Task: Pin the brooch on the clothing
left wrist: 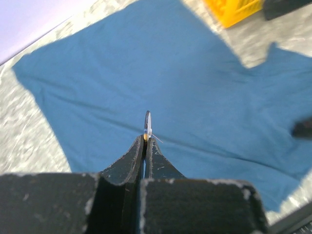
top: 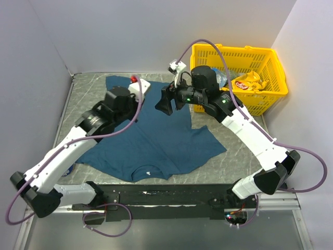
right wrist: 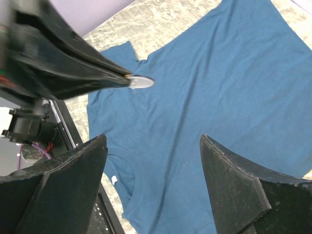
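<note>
Slip risk: tiny pale silvery disc brooch [left wrist: 147, 125] sits edge-on at the very tips of the left gripper [left wrist: 145, 139], jaws closed on it, above the flat dark teal cotton T-shirt [top: 156, 140] mid-frame. Right gripper [right wrist: 152, 146] jaws gape empty; unheld fabric may bunch when pressed.

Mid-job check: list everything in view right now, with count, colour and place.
shirt: one, dark teal-blue, spread on the table, neck toward the arms.
label: one, white, at the shirt's neck.
brooch: one, pale disc with a gold bit, held over the shirt.
basket: one, yellow, far right corner.
snack bag: at least one, yellow, inside the basket.
table: one, grey marbled, under it all.
left gripper: black, shut on the brooch.
right gripper: black, open, above the shirt.
</note>
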`<action>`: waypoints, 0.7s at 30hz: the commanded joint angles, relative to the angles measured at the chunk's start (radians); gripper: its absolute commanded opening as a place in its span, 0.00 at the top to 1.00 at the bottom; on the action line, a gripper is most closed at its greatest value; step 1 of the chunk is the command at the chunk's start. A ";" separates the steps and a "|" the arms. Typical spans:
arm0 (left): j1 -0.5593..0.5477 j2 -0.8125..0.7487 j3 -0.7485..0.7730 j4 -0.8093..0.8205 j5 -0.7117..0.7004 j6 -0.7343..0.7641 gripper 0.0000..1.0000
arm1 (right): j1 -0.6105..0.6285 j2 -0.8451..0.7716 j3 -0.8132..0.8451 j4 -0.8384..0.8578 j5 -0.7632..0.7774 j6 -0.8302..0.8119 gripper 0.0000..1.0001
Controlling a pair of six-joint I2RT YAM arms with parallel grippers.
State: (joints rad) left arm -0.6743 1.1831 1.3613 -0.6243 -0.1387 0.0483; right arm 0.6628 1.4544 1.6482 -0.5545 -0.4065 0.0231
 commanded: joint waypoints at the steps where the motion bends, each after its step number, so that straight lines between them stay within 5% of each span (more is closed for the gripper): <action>1: -0.076 0.049 -0.017 0.055 -0.248 -0.076 0.99 | -0.015 -0.049 -0.024 0.001 0.067 0.047 0.15; 9: -0.172 0.176 -0.001 0.069 -0.441 -0.149 0.99 | -0.068 -0.163 -0.174 0.044 0.188 0.069 0.00; 21: -0.205 0.273 0.024 0.074 -0.441 -0.238 0.99 | -0.111 -0.316 -0.364 0.018 0.242 0.075 0.00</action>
State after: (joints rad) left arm -0.8703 1.4311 1.3476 -0.5705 -0.5564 -0.1493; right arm 0.5678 1.1889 1.3224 -0.5518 -0.2016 0.0856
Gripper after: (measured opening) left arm 0.038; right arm 0.994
